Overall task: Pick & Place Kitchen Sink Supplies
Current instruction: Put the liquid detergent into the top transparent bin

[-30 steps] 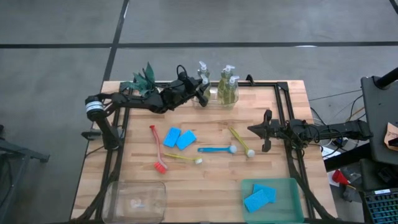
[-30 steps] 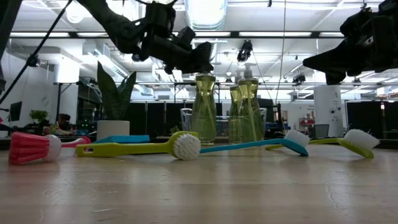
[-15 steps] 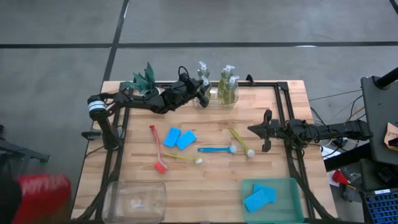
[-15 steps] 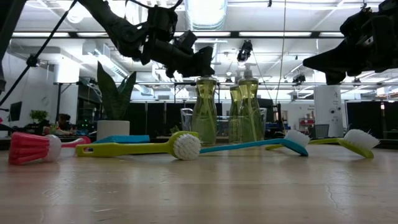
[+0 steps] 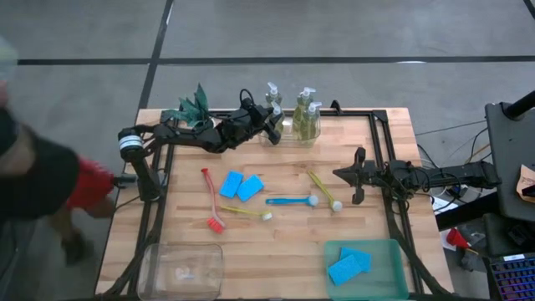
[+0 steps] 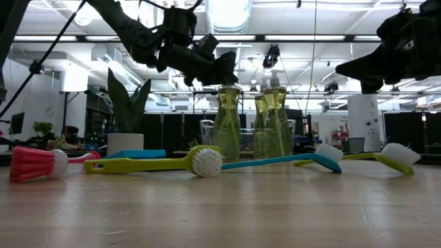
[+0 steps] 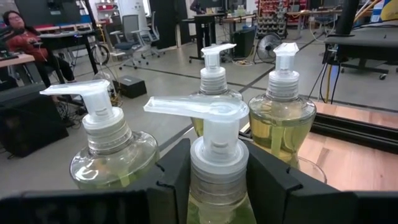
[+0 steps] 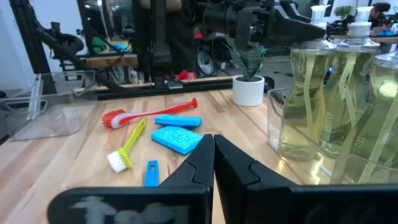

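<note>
Four clear pump bottles of yellow-green soap [image 5: 306, 117] stand at the table's far edge. My left gripper [image 5: 273, 124] reaches in from the left and is shut on the nearest bottle [image 7: 214, 186]. The other three [image 7: 283, 118] stand behind it. Two blue sponges [image 5: 241, 186] lie mid-table among the red [image 5: 209, 201], yellow [image 5: 247, 212], blue [image 5: 291, 201] and yellow-green [image 5: 324, 191] brushes. Two more sponges [image 5: 349, 264] lie in the green tray. My right gripper [image 5: 356, 177] hangs shut over the table's right side. My left gripper holds the nearest bottle by the white collar [image 7: 214, 163] just under its pump head, pinched between the two fingers [image 7: 171, 180]. The fingers come in nearly level from the table's left. The bottle stands upright in a clear container.
A clear container [image 6: 207, 138] holds the bottles. A green plant in a white pot [image 5: 191, 107] is at the far left corner. A clear bin [image 5: 182, 267] and the green tray [image 5: 393, 251] sit at the near edge. A person [image 5: 42, 176] stands left of the table.
My left gripper has moved a little down and toward the bottles, then kept still. A person in red and black has come into the high view at the table's left side.
</note>
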